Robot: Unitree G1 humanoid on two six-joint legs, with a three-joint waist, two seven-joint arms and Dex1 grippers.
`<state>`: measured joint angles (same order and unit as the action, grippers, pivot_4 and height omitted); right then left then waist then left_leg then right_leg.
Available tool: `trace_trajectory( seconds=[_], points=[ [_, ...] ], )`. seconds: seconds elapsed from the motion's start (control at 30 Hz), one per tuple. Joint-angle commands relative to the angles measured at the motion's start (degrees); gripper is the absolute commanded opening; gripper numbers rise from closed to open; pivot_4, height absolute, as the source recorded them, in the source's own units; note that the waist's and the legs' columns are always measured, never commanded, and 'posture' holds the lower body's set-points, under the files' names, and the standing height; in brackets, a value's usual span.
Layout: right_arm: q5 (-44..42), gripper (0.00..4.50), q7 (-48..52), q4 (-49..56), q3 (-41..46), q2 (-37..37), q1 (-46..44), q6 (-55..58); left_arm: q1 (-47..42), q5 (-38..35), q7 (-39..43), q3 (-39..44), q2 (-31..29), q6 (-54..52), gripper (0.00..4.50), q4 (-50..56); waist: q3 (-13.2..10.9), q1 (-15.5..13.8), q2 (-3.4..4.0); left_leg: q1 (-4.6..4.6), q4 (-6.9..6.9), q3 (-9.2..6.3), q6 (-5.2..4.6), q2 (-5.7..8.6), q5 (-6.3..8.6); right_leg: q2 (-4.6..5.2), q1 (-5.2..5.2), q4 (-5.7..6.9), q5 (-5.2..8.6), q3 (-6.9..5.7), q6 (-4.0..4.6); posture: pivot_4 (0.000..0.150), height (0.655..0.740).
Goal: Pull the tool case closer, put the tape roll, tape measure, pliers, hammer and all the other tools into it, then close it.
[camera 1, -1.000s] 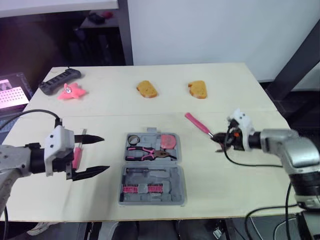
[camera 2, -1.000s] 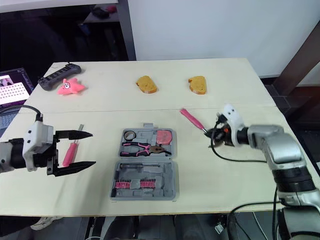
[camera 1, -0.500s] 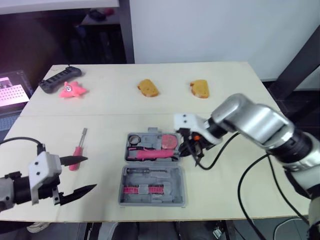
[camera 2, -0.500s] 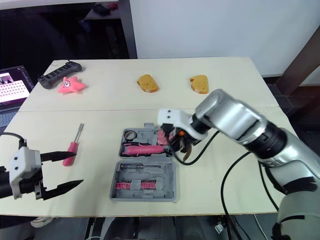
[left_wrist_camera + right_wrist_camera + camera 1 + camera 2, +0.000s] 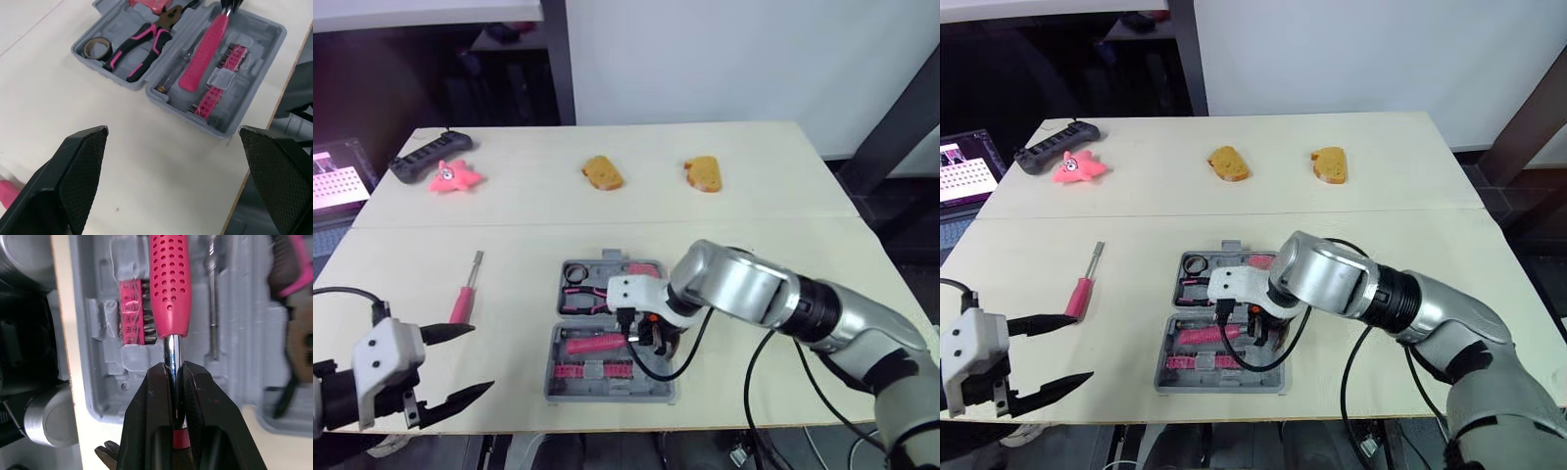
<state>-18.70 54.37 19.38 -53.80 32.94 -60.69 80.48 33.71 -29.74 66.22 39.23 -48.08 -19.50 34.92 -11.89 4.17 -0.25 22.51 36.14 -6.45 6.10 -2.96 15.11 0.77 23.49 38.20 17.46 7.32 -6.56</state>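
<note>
The grey tool case (image 5: pixel 658 390) lies open near the table's front edge. Its far half holds the tape roll (image 5: pixel 96 47), the pink-handled pliers (image 5: pixel 142 41) and the pink tape measure (image 5: pixel 636 266). My right gripper (image 5: pixel 641 331) is over the case, shut on the metal shaft (image 5: pixel 173 363) of the hammer. The hammer's pink handle (image 5: pixel 592 343) lies across the near half, beside the pink bit row (image 5: pixel 133 316). A pink screwdriver (image 5: pixel 465 294) lies on the table left of the case. My left gripper (image 5: pixel 455 364) is open near the front left edge, nothing between its fingers.
At the back of the table sit two bread pieces (image 5: pixel 601 173) (image 5: pixel 703 173), a pink star toy (image 5: pixel 453 178) and a black power strip (image 5: pixel 429 157). A laptop (image 5: pixel 337 184) stands off the table's left side.
My right arm swung from the table's right side to the case, carrying the hammer over its near half. My left gripper drew back from the screwdriver toward the front left edge.
</note>
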Motion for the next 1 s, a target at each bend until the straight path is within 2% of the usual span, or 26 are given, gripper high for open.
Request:
trace_trajectory(
  seconds=[0.03, 0.3, 0.7, 1.0],
  points=[
    [0.16, 0.06, -2.62, 0.02, 0.95, -1.71, 0.38, 0.5, 0.03, -1.38, 0.05, 2.14, -0.43, -0.66, 4.5, 1.21, 0.0, 0.02, 0.0, 0.0, 0.0, 0.0, 0.0, 0.0, 0.0, 0.0, 0.01, 0.0, 0.0, 0.0, 0.0, 0.15, 0.74],
    [-0.29, 0.06, -6.27, -2.3, 1.03, -4.49, 2.1, 0.96, 0.34, -0.35, 1.24, 1.29, -0.69, 0.42, 4.5, -0.95, 0.0, 0.04, 0.0, -0.01, 0.0, 0.0, 0.0, 0.0, 0.0, -0.01, -0.01, 0.0, 0.0, 0.0, 0.01, 0.15, 0.74],
    [0.39, 0.06, -6.41, -5.71, -0.15, -6.48, 0.89, -3.49, -2.29, 0.85, 2.46, -0.11, -2.43, 0.77, 4.5, -3.24, 0.01, 0.65, -0.02, -0.02, -0.02, -0.01, 0.0, -0.01, 0.0, -0.03, 0.01, 0.01, -0.02, 0.0, 0.02, 0.15, 0.74],
    [0.4, 0.06, -8.39, -6.93, 0.68, -8.81, 1.63, -2.25, -3.43, 0.98, 2.31, -0.76, -2.44, 0.38, 4.5, -3.24, 0.01, 1.65, -0.02, -0.02, -0.03, -0.03, 0.0, -0.02, 0.0, -0.03, 0.01, 0.02, -0.02, 0.0, 0.02, 0.15, 0.74]
  ],
)
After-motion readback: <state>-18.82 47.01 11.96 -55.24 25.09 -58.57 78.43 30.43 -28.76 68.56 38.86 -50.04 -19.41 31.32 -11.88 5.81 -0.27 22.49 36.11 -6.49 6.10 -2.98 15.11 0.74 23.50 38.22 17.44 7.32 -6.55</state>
